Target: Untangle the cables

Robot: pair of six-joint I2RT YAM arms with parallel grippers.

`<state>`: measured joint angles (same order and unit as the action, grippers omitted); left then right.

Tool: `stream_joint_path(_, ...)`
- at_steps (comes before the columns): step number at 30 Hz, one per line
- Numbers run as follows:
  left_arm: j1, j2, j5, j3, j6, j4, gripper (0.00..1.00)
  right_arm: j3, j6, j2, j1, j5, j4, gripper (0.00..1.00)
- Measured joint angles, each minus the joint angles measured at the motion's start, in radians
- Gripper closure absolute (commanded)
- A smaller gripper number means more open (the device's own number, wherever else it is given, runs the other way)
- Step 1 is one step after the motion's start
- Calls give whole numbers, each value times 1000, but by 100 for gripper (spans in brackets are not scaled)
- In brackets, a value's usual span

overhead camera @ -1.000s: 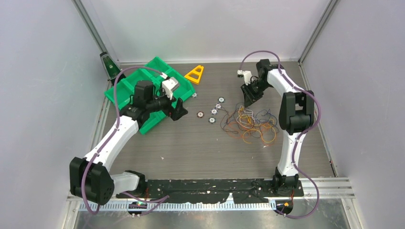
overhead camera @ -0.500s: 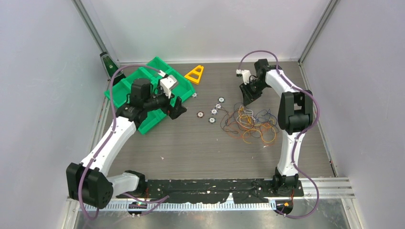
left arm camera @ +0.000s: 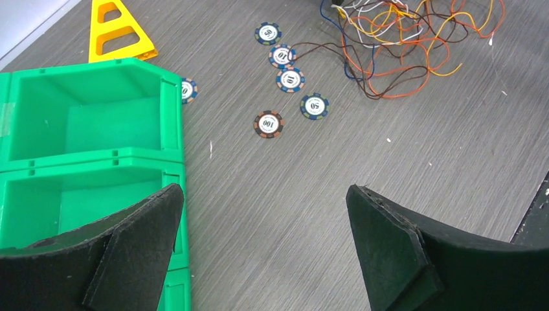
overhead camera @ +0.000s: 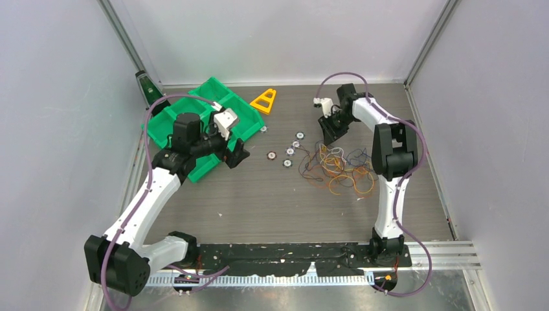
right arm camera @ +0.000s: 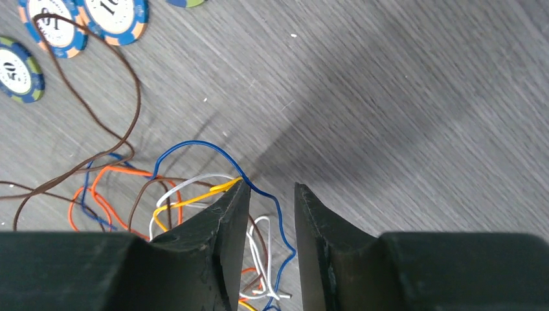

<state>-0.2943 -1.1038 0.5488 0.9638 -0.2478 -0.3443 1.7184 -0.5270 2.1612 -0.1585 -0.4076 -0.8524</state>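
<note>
Beside cables, chips read 100, 50, 10; left gripper wide apart, right gripper narrowly apart around blue wire.

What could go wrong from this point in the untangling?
1. The right gripper stands narrowly open with the blue wire and white wires in its gap; closing may pinch several and knot the cables tighter.
2. The brown wire crosses a chip; pulling could drag it.

Smooth plastic-sheathed cables, matt woodgrain table
</note>
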Motion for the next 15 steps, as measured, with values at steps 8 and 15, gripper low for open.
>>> stream_joint_path(8,0,0,-16,0,-1,-5,0,-1,13,16,-9,24,32,95)
stream_joint_path(15,0,2,-38,3,-23,-6,0,0,42,-75,-10,-49,14,95)
